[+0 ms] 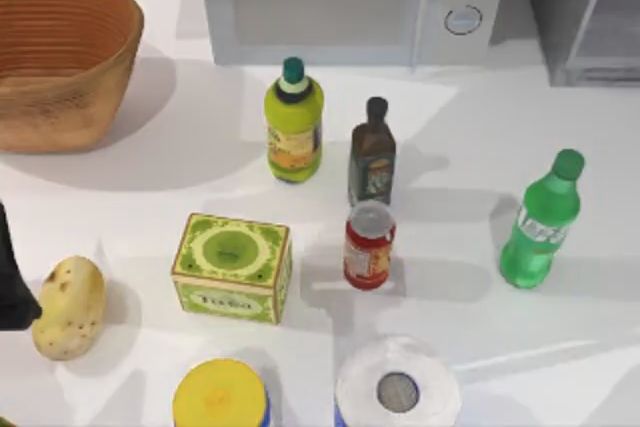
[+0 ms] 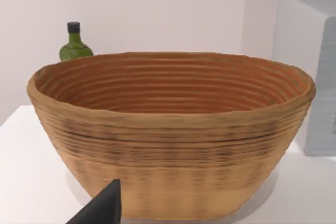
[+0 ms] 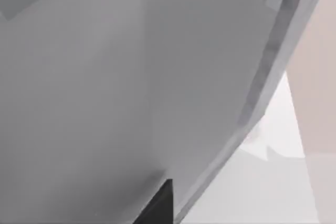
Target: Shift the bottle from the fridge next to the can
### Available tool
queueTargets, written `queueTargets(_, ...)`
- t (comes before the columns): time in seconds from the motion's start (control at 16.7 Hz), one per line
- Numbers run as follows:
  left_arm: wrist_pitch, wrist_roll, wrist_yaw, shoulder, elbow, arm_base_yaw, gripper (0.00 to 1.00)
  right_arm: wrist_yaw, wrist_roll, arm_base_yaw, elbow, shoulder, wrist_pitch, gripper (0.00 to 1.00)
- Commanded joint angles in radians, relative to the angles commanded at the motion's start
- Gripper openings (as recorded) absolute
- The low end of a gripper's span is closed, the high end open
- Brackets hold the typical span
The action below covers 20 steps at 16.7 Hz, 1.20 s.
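The bright-green bottle point(image 1: 540, 222) stands upright on the table at the right, free of any gripper. The red can point(image 1: 369, 245) with its silvery top stands near the middle, well to the bottle's left with bare table between them. The grey fridge point(image 1: 590, 7) sits at the back right corner, partly in view. A dark part of my left gripper point(image 1: 8, 277) shows at the table's left edge beside a potato, far from bottle and can. A dark edge of my right gripper point(image 3: 157, 205) shows in the right wrist view, close against the fridge's grey wall point(image 3: 105, 77).
A wicker basket point(image 1: 60, 57) stands back left and a white microwave point(image 1: 350, 2) at the back. A yellow-green bottle point(image 1: 294, 122) and a brown bottle point(image 1: 372, 152) stand behind the can. A green box point(image 1: 232, 267), potato point(image 1: 68, 307), yellow-lidded tub point(image 1: 220, 397) and white roll point(image 1: 398, 387) lie in front.
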Motion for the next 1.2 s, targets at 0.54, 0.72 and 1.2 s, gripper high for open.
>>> queueTargets(0.54,0.0,0.0,0.0,0.0,0.0,0.0,1.0,0.421,0.35,0.57,-0.181,-0.107,0.184,1.0)
queueTargets(0.72,0.0,0.0,0.0,0.0,0.0,0.0,1.0,0.447,0.372,0.592,-0.187,-0.133,0.21,1.0)
queueTargets(1.2,0.0,0.0,0.0,0.0,0.0,0.0,1.0,0.453,0.371,0.576,-0.08,-0.032,0.186,1.0)
